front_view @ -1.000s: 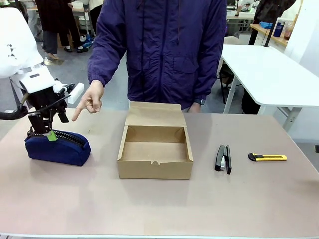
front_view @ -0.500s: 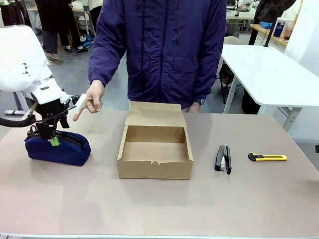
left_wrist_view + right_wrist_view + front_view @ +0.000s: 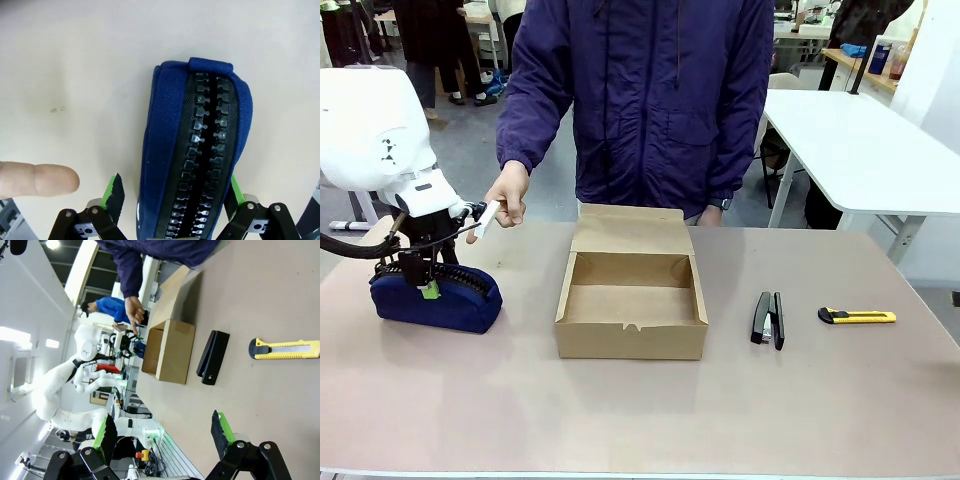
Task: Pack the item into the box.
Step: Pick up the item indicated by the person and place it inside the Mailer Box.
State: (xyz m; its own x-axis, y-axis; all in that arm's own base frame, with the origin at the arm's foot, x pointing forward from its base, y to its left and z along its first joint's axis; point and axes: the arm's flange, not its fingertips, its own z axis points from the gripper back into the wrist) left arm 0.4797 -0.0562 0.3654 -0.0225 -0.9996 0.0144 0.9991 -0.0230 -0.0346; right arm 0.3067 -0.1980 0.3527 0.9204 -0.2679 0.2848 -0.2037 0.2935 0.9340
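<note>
lying on the table [image 3: 620,420] at the robot's left, well apart from the box [image 3: 630,338]: pouch [image 3: 440,308], navy, black zipper [image 3: 202,160] facing up, resting flat. left gripper [image 3: 422,287] stood low over it, jaws apart and astride its middle. in the left wrist view one green pad [image 3: 114,192] showed a strip of bare table between it and the fabric; the other pad sat at the opposite side, touching or just beside, could not tell which. person's hand [image 3: 508,196] hung just beside that arm's wrist, one finger stretched out; fingertip [image 3: 40,180] lay near the first pad in the wrist view. box: brown card, centre of table, lid flap up at the far side, before the person. stapler [image 3: 767,320], black, right of box. knife [image 3: 857,316], yellow and black, further right, apart from stapler. right gripper [image 3: 162,417]: jaws wide, gripping nothing, above the table's right part, facing knife, stapler and box.
</note>
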